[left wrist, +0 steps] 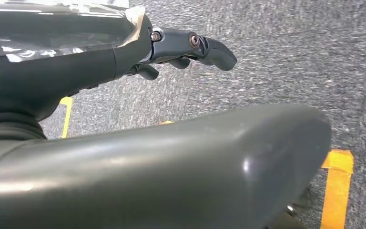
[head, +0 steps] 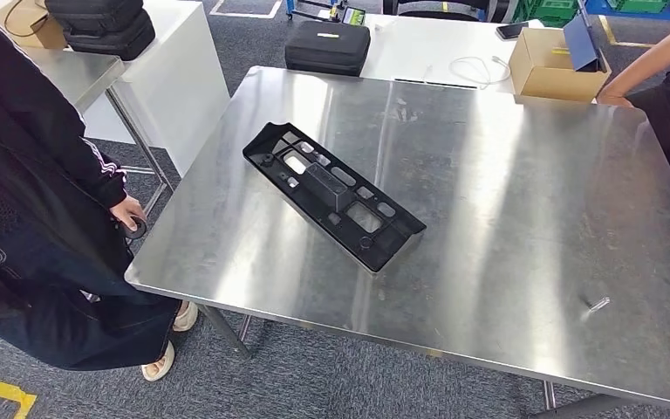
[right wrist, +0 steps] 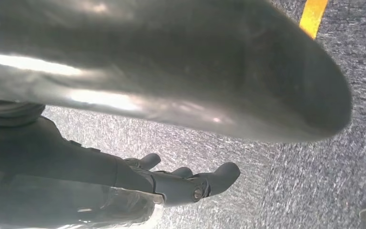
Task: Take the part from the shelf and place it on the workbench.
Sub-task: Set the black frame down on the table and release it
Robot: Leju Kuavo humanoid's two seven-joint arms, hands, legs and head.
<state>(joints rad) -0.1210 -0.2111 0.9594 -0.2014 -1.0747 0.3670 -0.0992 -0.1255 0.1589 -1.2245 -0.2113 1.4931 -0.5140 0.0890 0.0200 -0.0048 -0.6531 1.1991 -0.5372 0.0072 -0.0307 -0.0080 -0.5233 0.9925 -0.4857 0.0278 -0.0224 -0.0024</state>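
Part: black plastic panel (head: 332, 194) with many cut-outs, lying flat and slantwise on the worktop, left of its middle; no fingers touch it, and both hands are well apart from it.
Worktop: brushed steel surface (head: 506, 201), reflective; the part rests on it, and a small metal bit (head: 597, 305) lies near its right front edge.
Left hand: left hand (left wrist: 124, 114) seen from its wrist camera over grey carpet; the thick thumb runs across the foreground, the dark fingers (left wrist: 200, 47) reach out beyond it, lightly bent and apart, with nothing between them.
Right hand: right hand (right wrist: 171, 143) likewise over carpet; its fingers (right wrist: 209, 181) are extended and spread, and nothing is held.
Floor: grey carpet (left wrist: 290, 57) with yellow tape (left wrist: 337, 191) beyond the left thumb tip.
Person, left: dark-clothed person (head: 35, 201) standing at the worktop's left edge, one hand (head: 129, 214) at its corner.
Person, right: an arm (head: 654, 61) reaching in at the far right corner.
Background: cardboard box (head: 558, 65) and black case (head: 327, 45) on a white table behind the worktop.
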